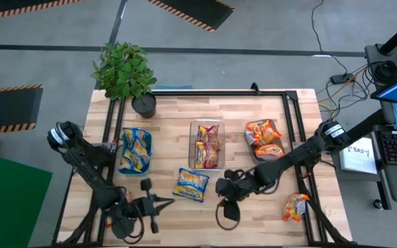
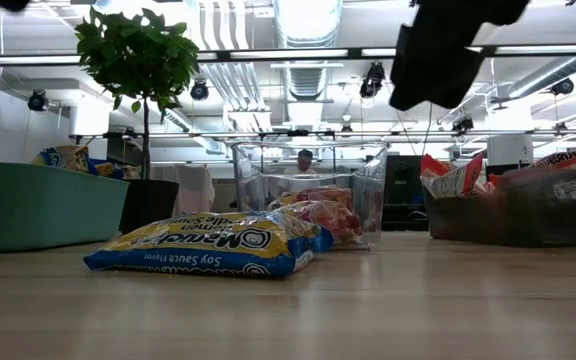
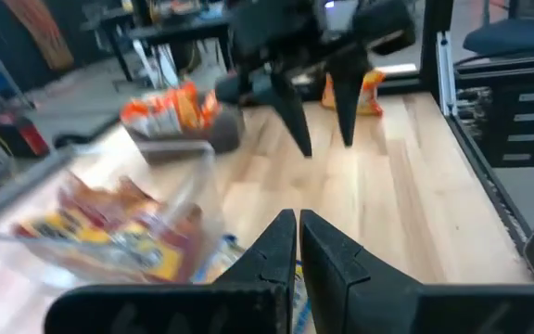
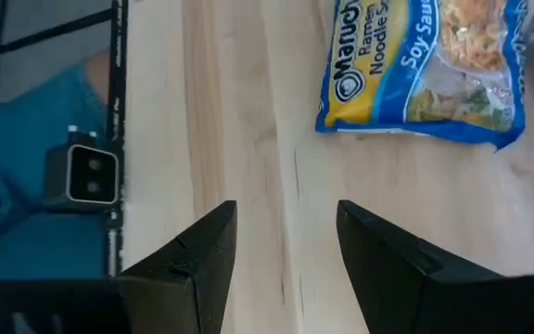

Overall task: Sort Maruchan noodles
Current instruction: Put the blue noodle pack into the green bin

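One blue-edged Maruchan packet [image 1: 191,184] [image 2: 213,245] [image 4: 425,74] lies flat on the table near its middle. My right gripper [image 1: 225,201] [image 4: 281,232] hangs open above the bare wood just right of it, touching nothing. My left gripper [image 1: 165,201] [image 3: 298,227] is shut and empty, left of that packet and pointing toward the right arm. More blue-edged packets fill the teal bin [image 1: 124,165]. Maroon-pink ones sit in the clear bin [image 1: 193,131], and orange-red ones in the grey bin [image 1: 279,153]. A loose orange-red packet [image 1: 296,205] lies near the table's right edge.
A potted plant [image 1: 143,103] stands at the far left of the table. Black frame rails [image 1: 302,138] run along the table's sides. Bare wood lies along the near edge between the two grippers. A person shows far behind the clear bin [image 2: 305,160].
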Robot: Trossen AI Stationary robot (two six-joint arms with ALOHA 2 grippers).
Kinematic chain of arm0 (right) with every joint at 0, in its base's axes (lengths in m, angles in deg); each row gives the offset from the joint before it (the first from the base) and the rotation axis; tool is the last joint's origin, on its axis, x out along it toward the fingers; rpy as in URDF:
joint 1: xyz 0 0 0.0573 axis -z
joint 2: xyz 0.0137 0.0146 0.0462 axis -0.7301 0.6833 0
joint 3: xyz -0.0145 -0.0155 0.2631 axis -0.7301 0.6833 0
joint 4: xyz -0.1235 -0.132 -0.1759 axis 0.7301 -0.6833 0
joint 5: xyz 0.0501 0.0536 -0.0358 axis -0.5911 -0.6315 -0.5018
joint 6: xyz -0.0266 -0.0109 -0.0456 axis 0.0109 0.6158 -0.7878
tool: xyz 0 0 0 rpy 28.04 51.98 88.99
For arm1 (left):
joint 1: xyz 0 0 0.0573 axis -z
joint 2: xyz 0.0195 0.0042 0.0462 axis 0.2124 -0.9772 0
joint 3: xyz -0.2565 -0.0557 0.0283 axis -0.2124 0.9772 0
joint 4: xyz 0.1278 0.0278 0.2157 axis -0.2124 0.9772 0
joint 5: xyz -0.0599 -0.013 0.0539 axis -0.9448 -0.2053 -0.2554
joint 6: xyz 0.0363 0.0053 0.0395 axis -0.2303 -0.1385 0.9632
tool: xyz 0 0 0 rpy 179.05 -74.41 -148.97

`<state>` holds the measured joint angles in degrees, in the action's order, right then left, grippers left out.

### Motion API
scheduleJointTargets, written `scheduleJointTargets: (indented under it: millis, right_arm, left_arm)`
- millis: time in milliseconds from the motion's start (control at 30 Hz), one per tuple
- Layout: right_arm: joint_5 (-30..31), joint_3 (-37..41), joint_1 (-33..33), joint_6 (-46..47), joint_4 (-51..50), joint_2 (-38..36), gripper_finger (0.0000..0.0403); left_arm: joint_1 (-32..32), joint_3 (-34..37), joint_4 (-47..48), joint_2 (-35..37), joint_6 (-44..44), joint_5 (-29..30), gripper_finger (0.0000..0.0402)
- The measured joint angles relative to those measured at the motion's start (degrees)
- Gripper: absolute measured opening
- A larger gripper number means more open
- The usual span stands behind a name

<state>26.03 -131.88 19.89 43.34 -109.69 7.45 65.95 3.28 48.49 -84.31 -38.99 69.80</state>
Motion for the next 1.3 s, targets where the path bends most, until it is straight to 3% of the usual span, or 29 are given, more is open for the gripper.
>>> scheduleJointTargets:
  millis: [233,367,900,1300]
  right_arm:
    - [8.9,1.1,-6.2,-2.6,3.4,1.6,0.0176]
    - [10.4,1.7,-7.6,-2.5,4.5,2.5,0.0176]
    - [10.6,1.7,-7.9,-2.1,5.4,5.7,0.0176]
    - [15.1,1.7,-7.9,-1.6,5.4,5.7,0.0176]
  left_arm:
    - [-2.1,0.0,-0.7,-6.1,-10.3,-7.8,0.0002]
    - [-4.0,0.0,-0.7,-8.9,-15.2,-12.4,0.0002]
    - [-12.5,0.0,-0.7,-16.6,-17.1,-13.5,0.0002]
    - [-14.7,0.0,-0.7,-20.4,-20.5,-12.9,0.0002]
